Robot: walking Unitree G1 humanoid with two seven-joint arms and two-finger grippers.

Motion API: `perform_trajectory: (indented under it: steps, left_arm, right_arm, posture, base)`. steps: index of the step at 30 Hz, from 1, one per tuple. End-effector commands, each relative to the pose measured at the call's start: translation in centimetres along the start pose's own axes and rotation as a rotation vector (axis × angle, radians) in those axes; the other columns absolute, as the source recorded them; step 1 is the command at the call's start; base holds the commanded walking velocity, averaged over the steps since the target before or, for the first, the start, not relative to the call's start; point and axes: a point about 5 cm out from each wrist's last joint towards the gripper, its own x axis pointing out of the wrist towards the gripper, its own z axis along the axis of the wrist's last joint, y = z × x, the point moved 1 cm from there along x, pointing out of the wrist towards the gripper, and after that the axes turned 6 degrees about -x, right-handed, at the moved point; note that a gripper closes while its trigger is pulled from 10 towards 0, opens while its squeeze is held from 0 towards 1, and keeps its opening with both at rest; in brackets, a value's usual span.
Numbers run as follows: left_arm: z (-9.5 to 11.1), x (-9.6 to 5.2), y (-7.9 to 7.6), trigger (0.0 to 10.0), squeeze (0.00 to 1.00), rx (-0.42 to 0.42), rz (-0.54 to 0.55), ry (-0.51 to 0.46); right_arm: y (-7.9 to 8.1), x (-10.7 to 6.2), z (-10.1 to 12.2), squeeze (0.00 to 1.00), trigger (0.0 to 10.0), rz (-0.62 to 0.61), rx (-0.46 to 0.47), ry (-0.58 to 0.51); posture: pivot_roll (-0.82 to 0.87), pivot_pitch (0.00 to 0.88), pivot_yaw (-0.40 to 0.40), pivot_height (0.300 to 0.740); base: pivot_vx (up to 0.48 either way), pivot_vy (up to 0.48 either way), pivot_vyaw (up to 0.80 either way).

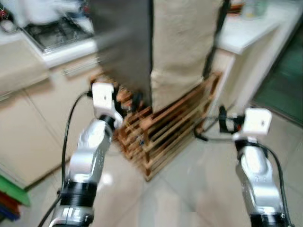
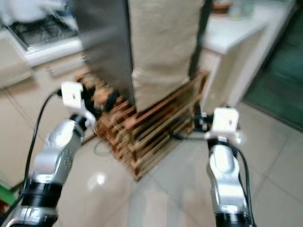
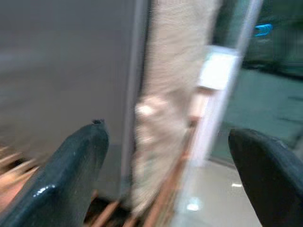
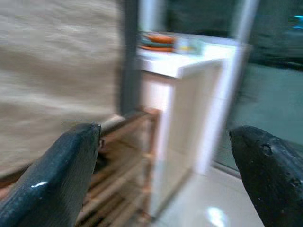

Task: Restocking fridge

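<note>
- Tall grey metal fridge (image 1: 120, 45) straight ahead, standing up on a low brown wooden slat rack (image 1: 165, 132), door shut.
- Beige cloth cover (image 1: 182, 47) hanging down the fridge's right part.
- Left gripper (image 3: 165, 175) held up near the fridge's lower front, black fingers (image 3: 71, 175) spread wide, nothing between them.
- Right gripper (image 4: 163, 175) also spread wide and empty, pointing past the rack's right corner toward a white counter (image 4: 189, 64).
- Right gripper well apart from the fridge, off to the right side.
- Left arm nearer to the grey door, so probably the one to reach for it.
- Fridge's long side runs up and down; door edge lies ahead of the left gripper and a bit to its right.
- No food or bottles to see in either gripper.
- Everything blurry, so small parts like a door handle too hard to tell.
</note>
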Motion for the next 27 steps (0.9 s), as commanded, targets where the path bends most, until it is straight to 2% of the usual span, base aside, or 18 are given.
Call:
perform_trajectory:
  steps: [1,5,11,16,21,23,24,25,27]
  left_arm:
    - [0.8,-0.4,1.1,10.0,0.0,0.02,0.03,-0.021]
    - [0.8,-0.3,1.1,10.0,0.0,0.053,0.031,-0.013]
    - [0.9,-0.3,0.8,10.0,0.0,0.067,0.011,-0.021]
    - [1.0,-0.4,0.4,10.0,0.0,0.096,0.01,-0.014]
    - [1.7,-0.6,-0.5,10.0,0.0,0.084,-0.026,-0.052]
    - [2.3,-1.8,0.0,10.0,0.0,0.08,-0.03,-0.069]
    - [2.5,-2.7,0.8,10.0,0.0,0.079,-0.011,-0.069]
    - [2.5,-2.7,0.8,10.0,0.0,0.079,-0.011,-0.069]
    - [2.6,-5.1,2.4,10.0,0.0,0.117,0.04,-0.059]
  right_arm:
    - [1.0,0.1,0.8,0.0,10.0,0.025,0.022,-0.033]
    - [1.1,0.2,0.8,0.0,10.0,0.025,0.025,-0.035]
    - [1.1,0.2,1.1,0.0,10.0,0.036,0.026,-0.061]
    - [0.9,-0.2,1.7,0.0,10.0,0.024,0.008,-0.077]
    - [1.2,-0.6,2.2,0.0,10.0,0.016,0.021,-0.093]
    - [1.5,-1.4,3.7,0.0,10.0,0.017,0.045,-0.136]
    - [1.6,-2.3,4.1,0.0,10.0,0.028,0.048,-0.144]
    - [1.6,-2.3,4.1,0.0,10.0,0.028,0.048,-0.144]
    - [1.3,-4.7,4.0,0.0,10.0,0.047,0.035,-0.133]
  posture:
    - [-0.11,0.0,0.068,0.74]
    - [-0.11,0.0,0.069,0.74]
    - [-0.11,0.0,0.073,0.74]
    - [-0.11,0.0,0.075,0.74]
    - [-0.11,0.0,0.084,0.74]
    - [-0.11,0.0,0.09,0.74]
    - [-0.1,0.0,0.085,0.74]
    - [-0.1,0.0,0.085,0.74]
    - [-0.09,0.0,0.08,0.74]
  base:
    - [0.0,0.469,-0.78]
    - [0.0,0.457,-0.78]
    - [0.323,0.354,-0.78]
    - [0.0,0.0,0.0]
    - [0.0,0.0,0.0]
    - [0.0,0.0,0.0]
    - [0.0,0.0,0.0]
    - [0.0,0.0,0.0]
    - [0.0,0.0,0.0]
